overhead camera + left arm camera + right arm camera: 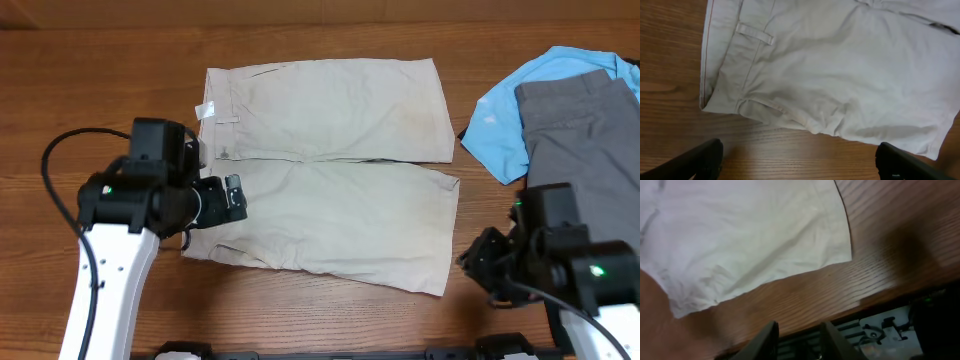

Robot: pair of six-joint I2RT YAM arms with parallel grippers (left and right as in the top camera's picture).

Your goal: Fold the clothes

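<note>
No legible text in any view.
The small white tag (205, 110) on the waistband of the shorts (330, 100), in the upper left of the overhead frame, is the only label to be seen. It is too small to show any print, so no word, number or brand mark can be read on it.

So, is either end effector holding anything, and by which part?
Nothing is held. The left end effector and right end effector both stand open and empty; the shorts lie loose on the table.
</note>
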